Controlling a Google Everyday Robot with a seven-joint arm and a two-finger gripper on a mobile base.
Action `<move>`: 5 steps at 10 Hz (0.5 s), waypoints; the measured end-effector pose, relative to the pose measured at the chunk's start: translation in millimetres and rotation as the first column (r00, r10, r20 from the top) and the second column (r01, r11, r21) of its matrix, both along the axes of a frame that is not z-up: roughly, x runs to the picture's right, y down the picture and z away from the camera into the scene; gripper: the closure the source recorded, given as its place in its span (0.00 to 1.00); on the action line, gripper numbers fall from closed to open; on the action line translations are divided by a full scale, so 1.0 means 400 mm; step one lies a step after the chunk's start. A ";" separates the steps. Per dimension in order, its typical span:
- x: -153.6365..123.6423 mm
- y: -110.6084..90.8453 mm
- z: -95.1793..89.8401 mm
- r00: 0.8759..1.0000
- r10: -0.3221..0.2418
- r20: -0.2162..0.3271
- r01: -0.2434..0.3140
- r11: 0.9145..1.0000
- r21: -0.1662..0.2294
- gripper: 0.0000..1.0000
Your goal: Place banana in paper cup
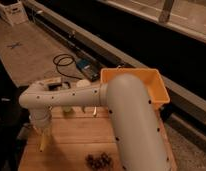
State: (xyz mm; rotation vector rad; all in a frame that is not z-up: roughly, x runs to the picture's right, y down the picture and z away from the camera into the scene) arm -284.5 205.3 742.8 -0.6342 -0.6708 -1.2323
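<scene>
My gripper point(42, 134) hangs from the wrist at the left end of the white arm, over the near left part of the wooden table point(86, 135). It is shut with no banana in it, and its slim pale yellow finger points down just above the wood. The paper cup point(82, 84), off-white and round, stands at the far edge of the table behind the forearm, well to the right of and beyond the gripper. Its lower part is hidden by the arm.
A small green cup point(68, 109) stands just under the forearm. An orange bin point(146, 80) sits at the far right. A dark cluster of grapes point(98, 161) lies near the front edge. Cables and a blue device point(83, 67) lie on the floor behind.
</scene>
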 end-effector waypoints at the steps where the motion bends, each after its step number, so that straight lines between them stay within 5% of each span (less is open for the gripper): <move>1: 0.041 -0.048 0.004 0.999 0.028 -0.040 -0.027 0.999 0.036 1.00; 3: 0.121 -0.128 0.010 0.992 0.087 -0.087 -0.080 0.994 0.078 1.00; 5: 0.238 -0.258 0.015 0.977 0.174 -0.124 -0.158 0.979 0.126 1.00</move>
